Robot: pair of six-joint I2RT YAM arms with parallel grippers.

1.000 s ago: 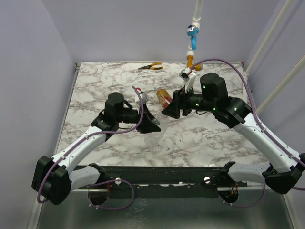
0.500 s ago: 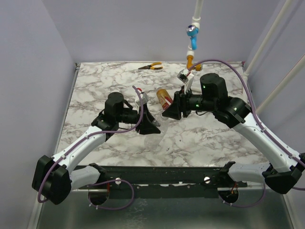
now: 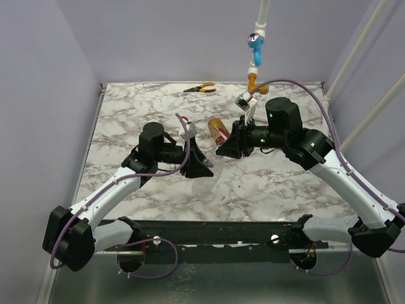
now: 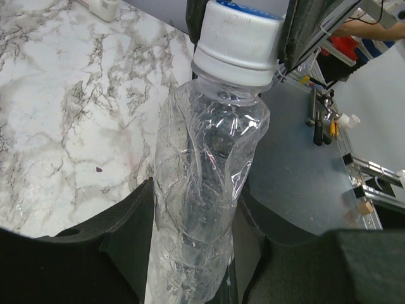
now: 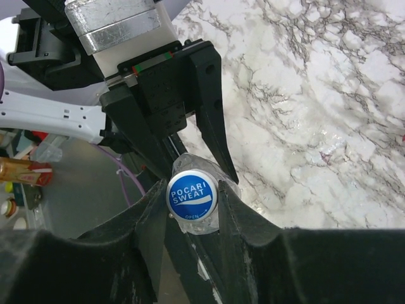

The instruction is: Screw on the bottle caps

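Note:
My left gripper is shut on the body of a clear, crumpled, label-less bottle and holds it above the marble table. A white cap with a bright blue top sits on its mouth and also shows in the left wrist view. My right gripper is shut on that cap, one finger on each side. In the top view the two grippers, left and right, meet at mid-table. A small bottle with a red label and amber contents lies on the table just behind them.
Orange-handled pliers lie near the table's back edge. A light-blue valve handle with an orange fitting hangs on a white pipe at the back. Grey walls close off the left and right sides.
My right gripper has turned a little at the wrist and closed on the cap. My left arm and the bottle have barely moved.

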